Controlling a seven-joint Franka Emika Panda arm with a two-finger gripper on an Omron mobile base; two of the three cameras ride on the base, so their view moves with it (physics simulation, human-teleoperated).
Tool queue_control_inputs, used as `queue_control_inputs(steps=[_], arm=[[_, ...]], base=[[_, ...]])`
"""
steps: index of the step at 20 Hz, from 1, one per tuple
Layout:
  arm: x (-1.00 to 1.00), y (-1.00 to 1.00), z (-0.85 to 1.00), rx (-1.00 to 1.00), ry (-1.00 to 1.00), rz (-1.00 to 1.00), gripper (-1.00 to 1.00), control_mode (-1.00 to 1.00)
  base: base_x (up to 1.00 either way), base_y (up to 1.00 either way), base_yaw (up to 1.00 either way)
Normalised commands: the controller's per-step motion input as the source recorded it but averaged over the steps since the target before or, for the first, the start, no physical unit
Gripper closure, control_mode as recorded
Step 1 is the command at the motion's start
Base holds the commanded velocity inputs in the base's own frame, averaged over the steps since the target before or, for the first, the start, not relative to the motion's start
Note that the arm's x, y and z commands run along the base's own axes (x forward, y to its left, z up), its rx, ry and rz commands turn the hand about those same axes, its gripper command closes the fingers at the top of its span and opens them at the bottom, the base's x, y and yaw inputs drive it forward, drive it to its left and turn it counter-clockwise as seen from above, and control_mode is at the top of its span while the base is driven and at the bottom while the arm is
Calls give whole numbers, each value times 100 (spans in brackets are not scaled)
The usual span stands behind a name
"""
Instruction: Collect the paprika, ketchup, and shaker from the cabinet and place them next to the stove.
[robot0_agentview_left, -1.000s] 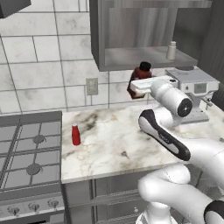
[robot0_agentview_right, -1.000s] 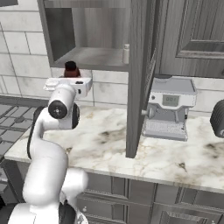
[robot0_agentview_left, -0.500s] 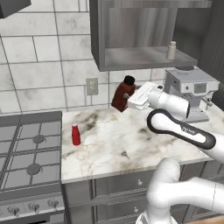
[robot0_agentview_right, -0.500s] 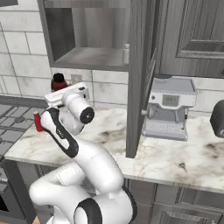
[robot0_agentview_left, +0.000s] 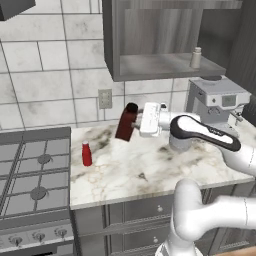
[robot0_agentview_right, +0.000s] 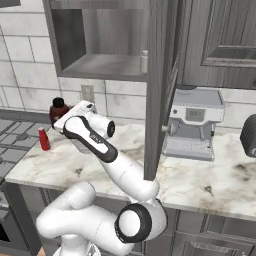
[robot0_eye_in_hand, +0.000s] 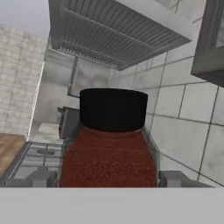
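My gripper (robot0_agentview_left: 133, 123) is shut on the paprika (robot0_agentview_left: 126, 122), a dark reddish-brown bottle with a black cap, tilted slightly, low over the back of the counter. In the hand view the paprika (robot0_eye_in_hand: 109, 153) sits between my fingertips (robot0_eye_in_hand: 41, 178). The ketchup (robot0_agentview_left: 86, 154), a small red bottle, stands on the counter near the stove (robot0_agentview_left: 30, 170), left of the paprika. The shaker (robot0_agentview_left: 196, 57) stands on the right of the cabinet (robot0_agentview_left: 150, 65) shelf. From the right base, the paprika (robot0_agentview_right: 58, 109), ketchup (robot0_agentview_right: 44, 139) and shaker (robot0_agentview_right: 144, 61) show too.
A grey coffee machine (robot0_agentview_left: 217, 102) stands on the counter (robot0_agentview_left: 145, 170) to the right. A wall outlet (robot0_agentview_left: 105, 98) sits on the tiled wall behind the bottle. A range hood (robot0_eye_in_hand: 109, 35) hangs over the stove (robot0_eye_in_hand: 39, 153).
The arm has swung left and down from under the cabinet, carrying the paprika toward the counter beside the ketchup. The ketchup and shaker have not moved.
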Motion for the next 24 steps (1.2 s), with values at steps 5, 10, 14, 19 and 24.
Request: queue_control_inputs(steps=[5,10,14,19,24], arm=[[10,40,-46,-20,0,14,100,-100],[0,37,-38,-15,0,4,100,-100],[10,29,-36,-9,0,4,100,-100],[22,26,-44,-1,4,5,100,-100],[20,19,-54,0,0,7,100,-100]], base=[[0,0,0],[0,0,0],[0,0,0],[0,0,0],[0,0,0]])
